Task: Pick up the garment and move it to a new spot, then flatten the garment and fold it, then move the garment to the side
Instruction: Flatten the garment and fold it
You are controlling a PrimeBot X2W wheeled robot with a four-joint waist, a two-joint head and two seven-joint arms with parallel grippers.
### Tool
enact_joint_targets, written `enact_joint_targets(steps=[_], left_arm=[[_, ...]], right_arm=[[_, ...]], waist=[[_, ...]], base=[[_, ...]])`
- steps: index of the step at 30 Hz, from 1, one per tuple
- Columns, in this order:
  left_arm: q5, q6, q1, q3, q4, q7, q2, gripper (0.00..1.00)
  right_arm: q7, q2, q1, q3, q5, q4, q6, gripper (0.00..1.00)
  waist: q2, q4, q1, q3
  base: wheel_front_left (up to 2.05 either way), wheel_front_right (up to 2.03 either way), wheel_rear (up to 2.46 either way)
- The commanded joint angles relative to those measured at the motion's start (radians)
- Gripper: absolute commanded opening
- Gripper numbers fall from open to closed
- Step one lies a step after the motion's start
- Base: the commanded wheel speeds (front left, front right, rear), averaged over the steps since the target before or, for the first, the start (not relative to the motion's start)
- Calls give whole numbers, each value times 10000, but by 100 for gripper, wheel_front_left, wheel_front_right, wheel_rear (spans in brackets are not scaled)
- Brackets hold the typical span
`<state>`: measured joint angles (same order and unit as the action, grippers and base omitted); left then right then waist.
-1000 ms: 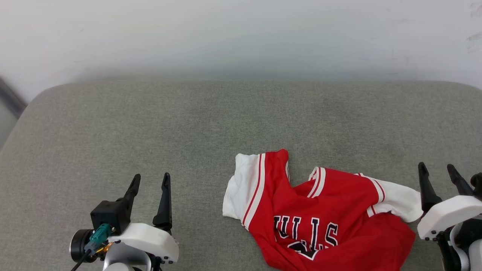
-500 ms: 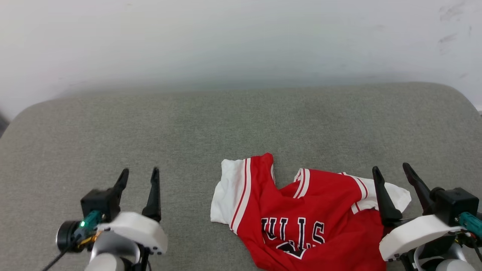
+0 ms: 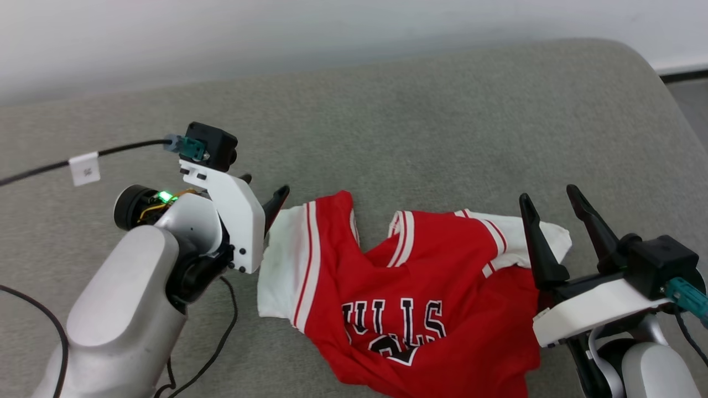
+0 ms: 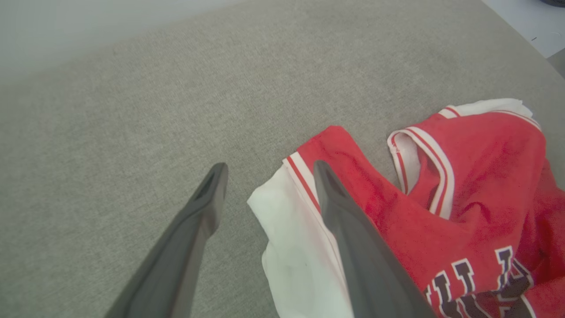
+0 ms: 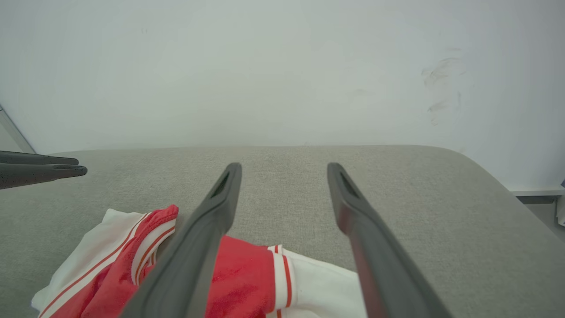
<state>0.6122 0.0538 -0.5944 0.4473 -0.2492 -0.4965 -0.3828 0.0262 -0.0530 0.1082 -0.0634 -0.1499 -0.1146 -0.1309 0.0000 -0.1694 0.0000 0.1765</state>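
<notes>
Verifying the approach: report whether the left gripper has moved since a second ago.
Yes. The left gripper has come rightward toward the garment, from well clear of its white sleeve to that sleeve's edge.

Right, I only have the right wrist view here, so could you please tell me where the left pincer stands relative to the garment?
Observer: The left pincer is open and straddles the corner of the white sleeve of the garment. One finger is over the striped trim, the other over the bare grey cushion.
Operator: Thank you. Is the garment lying flat?
Observer: No, it is crumpled. Black lettering shows on its red chest, partly hidden in a fold.
</notes>
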Motion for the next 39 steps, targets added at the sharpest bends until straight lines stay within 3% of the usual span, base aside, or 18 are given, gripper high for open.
enact_joint_targets(steps=[1,6,15,16,21,29,33,39], left_arm=[[163,106,-170,105,-187,-512,-148,100],[673,433,-435,570,-946,-2622,-661,100],[1404,655,-139,1087,-2257,-3715,-654,99],[1641,674,30,1199,-2870,-3932,-463,0],[1573,701,65,1124,-3281,-2956,-286,0],[1112,582,-196,531,-3082,6,-134,0],[899,394,-66,371,-2524,998,-130,0],[689,95,101,309,-1356,1520,-230,0]], right_arm=[[-95,42,206,-72,-100,61,3,100],[-363,42,414,-251,-352,366,3,100],[-714,39,585,-316,-697,891,3,100],[-727,40,628,-323,-734,1017,3,100],[-580,40,563,-187,-661,1094,3,100],[226,39,331,531,-847,1145,3,100],[1443,-283,552,1217,-1271,1880,3,100],[3955,-1265,1293,1649,-1898,3598,3,100]], waist=[[0,-491,0,532],[0,-879,0,906],[0,-1178,0,1229],[0,-1209,0,1156],[0,-1126,0,781],[0,-677,0,98],[0,-436,0,-97],[0,-64,0,-79]], base=[[0,0,0],[0,0,0],[0,0,0],[0,0,0],[0,0,0],[0,0,0],[0,0,0],[0,0,0]])
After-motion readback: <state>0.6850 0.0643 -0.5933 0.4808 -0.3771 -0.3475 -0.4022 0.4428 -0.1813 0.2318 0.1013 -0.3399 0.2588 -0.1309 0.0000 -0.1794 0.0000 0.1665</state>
